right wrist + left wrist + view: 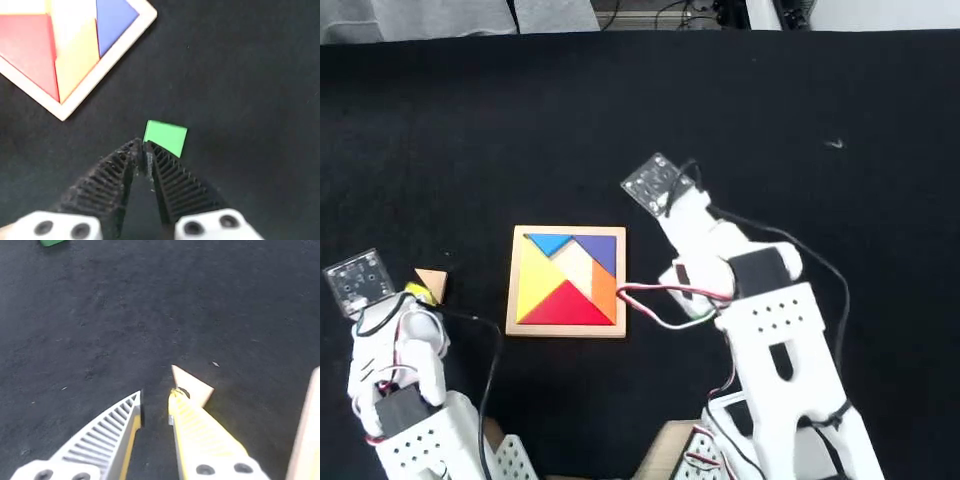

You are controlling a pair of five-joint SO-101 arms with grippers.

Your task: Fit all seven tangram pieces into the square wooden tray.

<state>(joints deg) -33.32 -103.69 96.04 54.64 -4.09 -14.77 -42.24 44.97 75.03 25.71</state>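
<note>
- Tray (566, 232): sits mid-table between the two arms. We count five coloured pcs in it (yellow, red, orange, two blues) plus a pale patch at centre. We read that patch as the open slot, but can't be sure.
- Step: we judge the task approx. 5 of 7 done, w/ the last two pcs lying on the cloth and neither lifted yet.
- Right gripper (145, 145): jaws together, nothing between them. The tips hover over the near edge of the green square (166, 137), which lies flat on the cloth, apart from the tray corner (107, 60).
- Left gripper (156, 395): fingers a bit apart, nothing between them. The yellow finger's tip touches the pale triangle (194, 386), and the piece lies beyond the tips, not in the gap.
- Next move, our call: the right needs to open and straddle the square before any lift. The left needs to shift sideways so the triangle sits between its fingers.
- Views: the high view gives us the whole tray layout and the pale triangle (432, 283) on the cloth well left of the tray, by the left gripper (418, 293). The wrist views give us the tip positions and the jaw gaps. The left wrist view also catches the tray wall (305, 430) at one side.
</note>
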